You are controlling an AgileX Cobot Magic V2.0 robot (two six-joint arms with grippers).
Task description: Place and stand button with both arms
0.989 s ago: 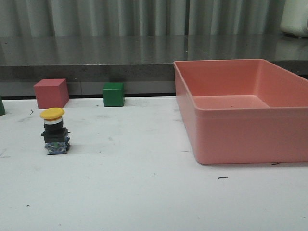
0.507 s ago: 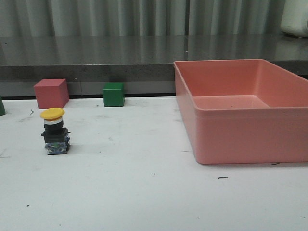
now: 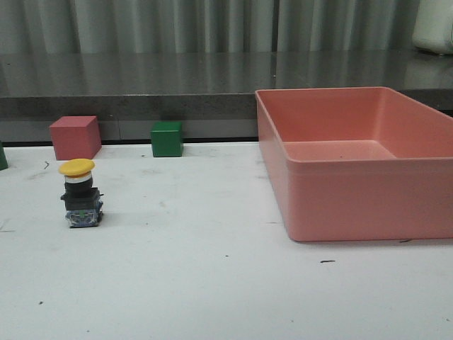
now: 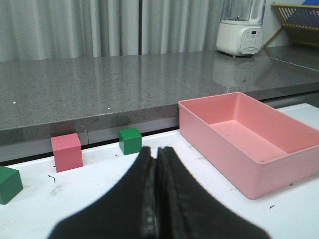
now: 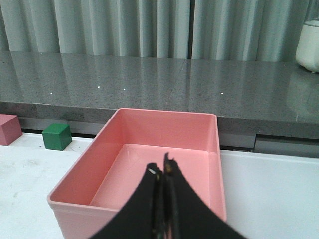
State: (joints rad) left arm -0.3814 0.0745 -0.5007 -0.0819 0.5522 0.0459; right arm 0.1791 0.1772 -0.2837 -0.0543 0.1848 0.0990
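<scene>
two grippers: the left gripper and the right gripper each show fingers pressed together with nothing between them, both clear of the table in their own wrist views and out of the front view.
button: the button stands upright on the white table, yellow cap on top, black base down, on the left side, well apart from the pink bin.
neighbours: the red cube sits just behind the button, the green cube further right along the back edge.
change: nothing has moved across the last second; button, cubes and bin sit exactly where they were.
meaning: by my reading the button is already standing and released, so the job looks finished, arms parked.
</scene>
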